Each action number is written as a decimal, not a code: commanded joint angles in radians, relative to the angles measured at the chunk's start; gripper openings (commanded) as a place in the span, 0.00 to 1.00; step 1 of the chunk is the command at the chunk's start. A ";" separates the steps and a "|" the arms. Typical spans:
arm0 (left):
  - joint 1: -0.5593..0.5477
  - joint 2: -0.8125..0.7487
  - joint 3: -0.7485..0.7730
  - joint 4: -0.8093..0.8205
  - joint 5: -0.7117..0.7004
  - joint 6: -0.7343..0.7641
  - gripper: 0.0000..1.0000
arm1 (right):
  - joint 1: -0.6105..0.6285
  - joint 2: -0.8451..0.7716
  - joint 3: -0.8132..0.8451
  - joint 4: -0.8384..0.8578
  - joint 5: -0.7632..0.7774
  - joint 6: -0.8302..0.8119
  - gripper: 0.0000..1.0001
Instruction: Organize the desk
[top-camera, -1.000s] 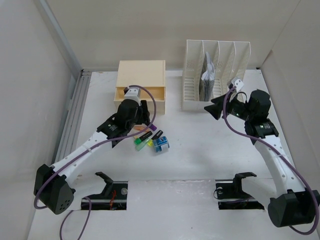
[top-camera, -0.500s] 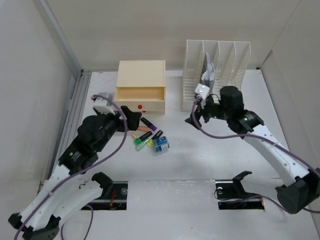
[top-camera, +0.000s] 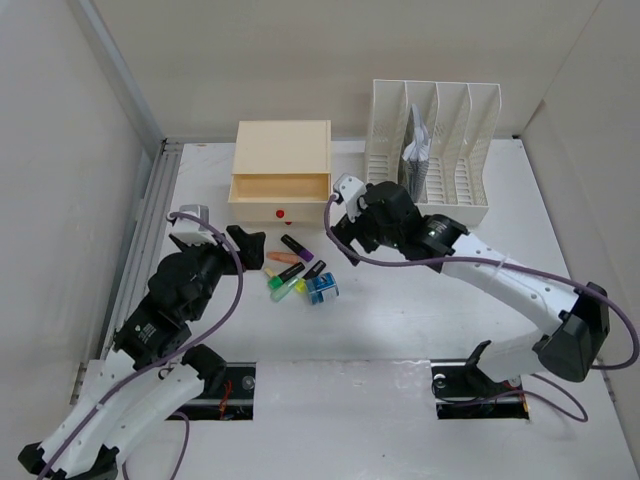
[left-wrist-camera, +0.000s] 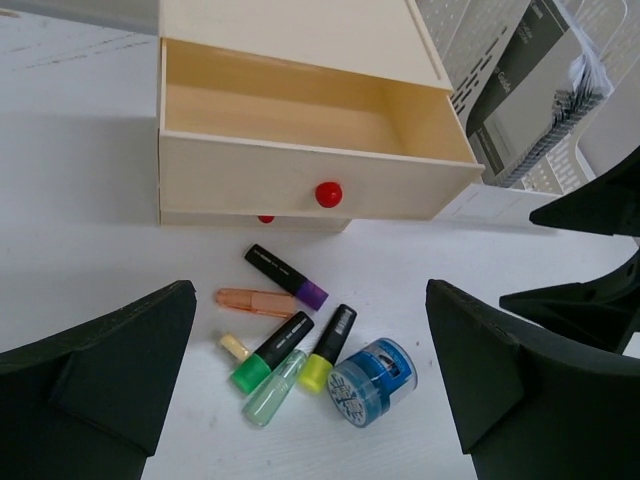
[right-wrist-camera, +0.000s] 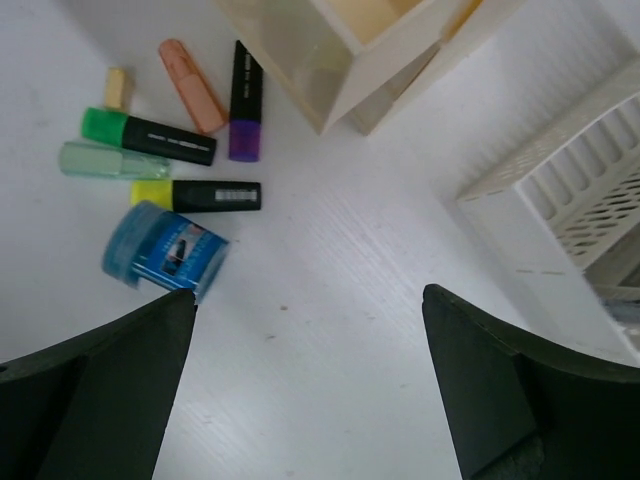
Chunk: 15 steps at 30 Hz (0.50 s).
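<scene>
Jaws on both arms gape wide and empty; the right arm (top-camera: 500, 277) has swung over to the coloured marker pens (top-camera: 292, 275) on the white desk (top-camera: 400, 330), probably to collect them next.

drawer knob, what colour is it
Red; the knob on the open drawer shows best in the left wrist view.

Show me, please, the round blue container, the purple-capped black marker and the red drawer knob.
Round blue container (left-wrist-camera: 372, 381), left wrist view, top face.
Purple-capped black marker (left-wrist-camera: 284, 274), left wrist view, mid-barrel.
Red drawer knob (left-wrist-camera: 328, 194), left wrist view, centre.
</scene>
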 joint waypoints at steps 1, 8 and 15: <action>-0.004 -0.047 -0.013 0.086 -0.029 0.009 1.00 | 0.017 0.023 0.009 0.039 0.040 0.232 1.00; 0.016 -0.065 -0.050 0.086 -0.064 0.018 1.00 | 0.028 0.077 -0.028 0.065 -0.098 0.460 1.00; 0.050 -0.065 -0.059 0.095 -0.046 0.027 1.00 | 0.121 0.176 -0.077 0.113 -0.077 0.529 1.00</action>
